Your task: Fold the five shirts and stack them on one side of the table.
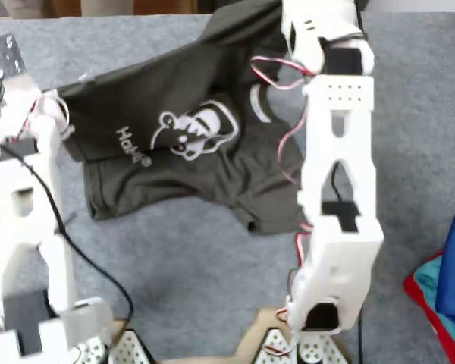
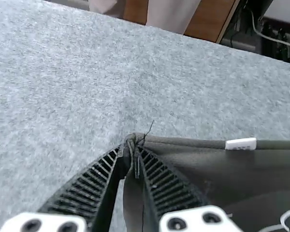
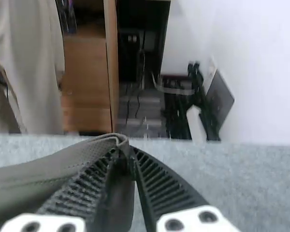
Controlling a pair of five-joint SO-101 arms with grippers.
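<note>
A dark olive T-shirt (image 1: 189, 159) lies print side up on the grey felt table (image 1: 174, 265), across the far half, between the two white arms. A white graphic (image 1: 193, 130) sits near its middle, and the cloth is rumpled along the near hem.

The left gripper (image 2: 132, 147) is raised above the felt on the shirt's left side. Its ribbed black fingers (image 2: 94, 181) are pressed together on a corner of the fabric, with a bunched seam and a loose thread sticking out at the tips. A small white tag (image 2: 240, 143) lies on the shirt's edge a little way along from that pinch.

The right gripper (image 3: 127, 153) is at the far edge of the table, on the shirt's right side. Its fingers (image 3: 157, 181) are also closed, nipping a fold of the same olive cloth, which drapes away from the tips to one side. From above, the shirt runs up and under this arm's wrist, and the fabric there looks drawn up rather than flat.

Red and white wires (image 1: 277, 76) loop along the right arm over the shirt, and a black cable (image 1: 53, 205) trails down the left arm. At the table's right edge, well apart from the shirt, sits a pile of blue, teal and red cloth (image 1: 449, 292).
</note>
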